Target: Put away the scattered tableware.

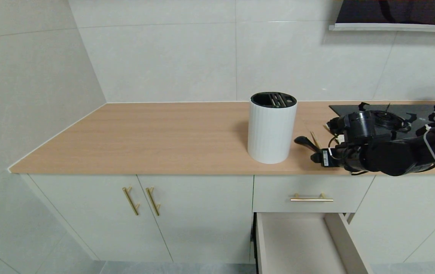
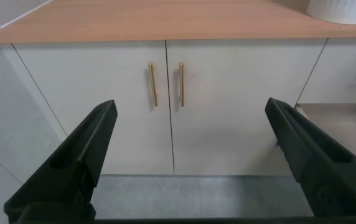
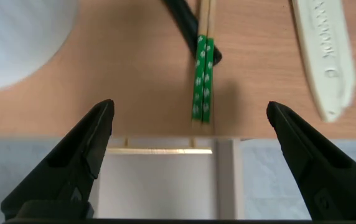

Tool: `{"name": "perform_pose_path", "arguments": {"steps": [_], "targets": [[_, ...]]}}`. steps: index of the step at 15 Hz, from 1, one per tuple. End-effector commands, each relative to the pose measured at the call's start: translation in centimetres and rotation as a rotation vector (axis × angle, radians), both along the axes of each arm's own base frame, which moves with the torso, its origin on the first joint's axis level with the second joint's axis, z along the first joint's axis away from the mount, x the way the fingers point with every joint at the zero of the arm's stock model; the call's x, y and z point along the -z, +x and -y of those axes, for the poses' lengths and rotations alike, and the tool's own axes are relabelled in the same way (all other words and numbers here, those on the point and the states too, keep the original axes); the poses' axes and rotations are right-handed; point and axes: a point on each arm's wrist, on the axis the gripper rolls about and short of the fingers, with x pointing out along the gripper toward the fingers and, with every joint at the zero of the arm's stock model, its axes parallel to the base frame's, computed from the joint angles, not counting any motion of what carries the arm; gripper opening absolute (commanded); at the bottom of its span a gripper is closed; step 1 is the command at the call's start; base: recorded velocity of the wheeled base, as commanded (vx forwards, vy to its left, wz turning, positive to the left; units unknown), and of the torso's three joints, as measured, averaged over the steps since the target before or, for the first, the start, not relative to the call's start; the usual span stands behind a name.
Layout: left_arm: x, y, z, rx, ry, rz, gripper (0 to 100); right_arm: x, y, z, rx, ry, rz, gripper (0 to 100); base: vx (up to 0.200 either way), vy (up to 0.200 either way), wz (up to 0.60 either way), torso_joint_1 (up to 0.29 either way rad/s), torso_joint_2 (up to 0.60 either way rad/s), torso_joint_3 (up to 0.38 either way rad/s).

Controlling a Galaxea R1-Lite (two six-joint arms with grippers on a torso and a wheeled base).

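Chopsticks (image 3: 203, 78), pale wood with green patterned ends, lie flat near the front edge of the wood-grain countertop (image 1: 145, 133), right of centre in the head view. They're in line with the gap of the right gripper (image 3: 189, 112), whose jaws are spread wide and hold nothing. A black handle (image 3: 184, 22) and a smooth white utensil (image 3: 324, 56) lie alongside. A ribbed white holder (image 1: 271, 129) stands just left, with an open drawer (image 1: 297, 243) below. The left gripper (image 2: 190, 106) is spread too.

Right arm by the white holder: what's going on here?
The right gripper, open, hovers at the counter edge next to the white holder, lined up with a pair of green-tipped chopsticks. A black handle and a white utensil lie beside them. Nothing is gripped yet. The drawer below is open. The left gripper is open, facing the cabinet doors.
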Motion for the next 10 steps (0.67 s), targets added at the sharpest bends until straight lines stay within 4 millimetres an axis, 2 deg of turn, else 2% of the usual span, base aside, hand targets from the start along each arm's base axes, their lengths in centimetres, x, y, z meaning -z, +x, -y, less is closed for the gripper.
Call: {"name": "perform_pose_path", "arguments": {"steps": [1,7,8,10], "targets": [[0.0,0.0,0.0,0.0,0.0,0.0,100,1.2,1.1,-0.1,0.022,0.01,-0.016,100,0.0,0.0,0.0,0.0,0.0,0.0],[0.0,0.0,0.0,0.0,0.0,0.0,100,2.0,2.2,0.4,0.058,0.029,-0.015,100,0.0,0.0,0.0,0.0,0.0,0.0],[0.0,0.0,0.0,0.0,0.0,0.0,100,2.0,2.3,0.4,0.058,0.029,-0.015,0,0.0,0.0,0.0,0.0,0.0,0.0],[0.0,0.0,0.0,0.0,0.0,0.0,100,2.1,2.5,0.7,0.07,0.032,-0.017,0,0.0,0.0,0.0,0.0,0.0,0.0]]}}
